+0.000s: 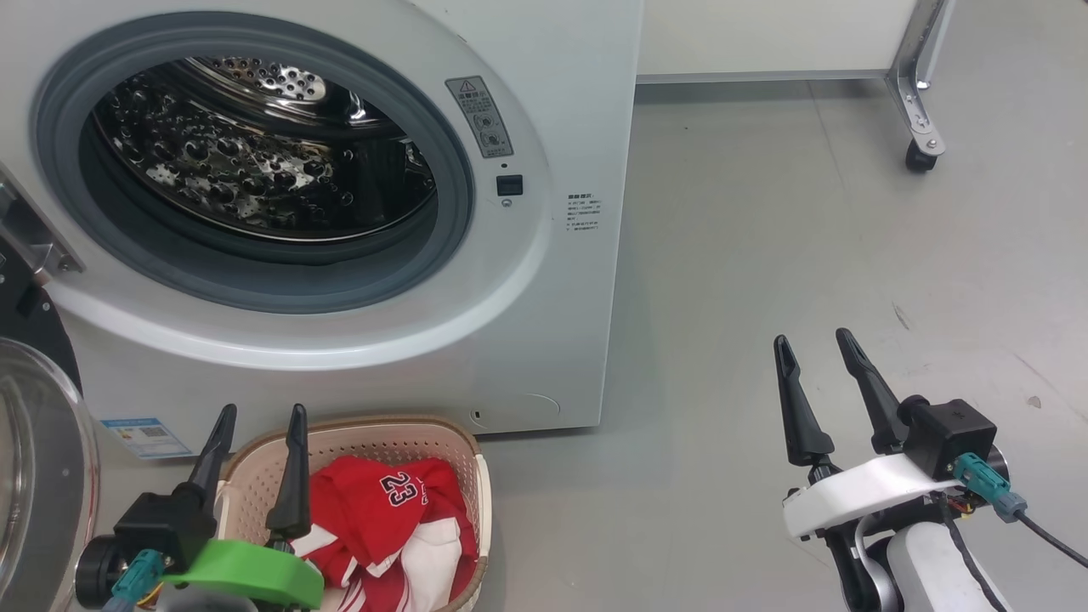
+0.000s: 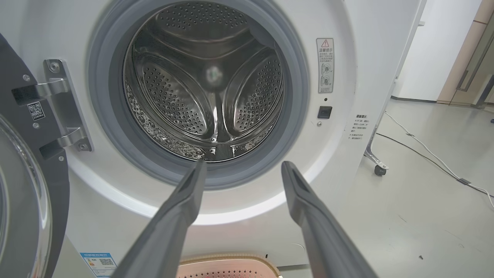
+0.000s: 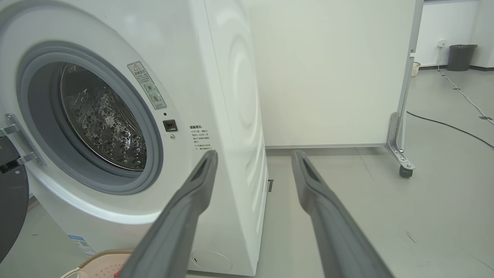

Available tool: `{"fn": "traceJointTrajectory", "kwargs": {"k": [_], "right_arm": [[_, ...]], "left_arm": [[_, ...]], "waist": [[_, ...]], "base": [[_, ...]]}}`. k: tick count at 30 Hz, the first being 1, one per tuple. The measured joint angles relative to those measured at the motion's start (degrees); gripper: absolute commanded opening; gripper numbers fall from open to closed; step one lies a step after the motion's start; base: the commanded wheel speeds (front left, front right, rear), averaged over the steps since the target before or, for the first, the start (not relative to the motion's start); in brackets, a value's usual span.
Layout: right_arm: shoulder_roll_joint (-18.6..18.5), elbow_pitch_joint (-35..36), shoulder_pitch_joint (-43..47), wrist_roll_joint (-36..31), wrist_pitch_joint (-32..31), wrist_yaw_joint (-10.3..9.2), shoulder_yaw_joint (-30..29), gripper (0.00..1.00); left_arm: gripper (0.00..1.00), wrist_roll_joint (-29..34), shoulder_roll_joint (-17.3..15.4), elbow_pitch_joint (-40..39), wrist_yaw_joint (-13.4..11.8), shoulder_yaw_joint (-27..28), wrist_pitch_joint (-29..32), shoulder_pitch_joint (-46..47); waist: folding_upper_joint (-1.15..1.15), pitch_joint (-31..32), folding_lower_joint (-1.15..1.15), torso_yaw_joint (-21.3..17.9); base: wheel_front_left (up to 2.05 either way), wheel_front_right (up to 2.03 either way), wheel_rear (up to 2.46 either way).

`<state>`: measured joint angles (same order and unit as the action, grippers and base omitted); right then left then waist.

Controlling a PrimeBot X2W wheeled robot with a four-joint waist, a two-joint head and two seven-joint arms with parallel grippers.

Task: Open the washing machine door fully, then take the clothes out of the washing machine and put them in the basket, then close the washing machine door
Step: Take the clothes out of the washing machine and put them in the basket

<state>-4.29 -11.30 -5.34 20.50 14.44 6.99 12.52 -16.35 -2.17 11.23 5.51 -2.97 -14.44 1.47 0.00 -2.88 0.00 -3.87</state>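
Red clothes (image 1: 382, 510) lie in the basket (image 1: 374, 429), which sits on the floor (image 1: 765, 212) just before the washing machine (image 1: 552, 340) | washing machine door (image 1: 34, 476) stands swung open at left | left gripper (image 1: 263, 410) released, empty, over basket | right gripper (image 1: 812, 337) released, over bare floor

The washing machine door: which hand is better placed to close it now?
Left. The washing machine door hangs open at the robot's left, beside the open left hand. The right hand, also open, hovers over the floor right of the washing machine. The clothes lie in the basket.
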Motion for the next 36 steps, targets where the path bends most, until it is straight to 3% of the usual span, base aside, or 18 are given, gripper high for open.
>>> {"fn": "traceJointTrajectory", "kwargs": {"k": [36], "right_arm": [[0.1, -0.1, 0.0, -0.2, 0.0, 0.00, -0.4, 1.00]], "left_arm": [[1.00, -0.4, 0.0, -1.6, -1.5, -1.6, 0.0, -0.6]], "waist": [[0.00, -0.2, 0.00, -0.6]], "base": [[0.00, 0.00, 0.00]]}}
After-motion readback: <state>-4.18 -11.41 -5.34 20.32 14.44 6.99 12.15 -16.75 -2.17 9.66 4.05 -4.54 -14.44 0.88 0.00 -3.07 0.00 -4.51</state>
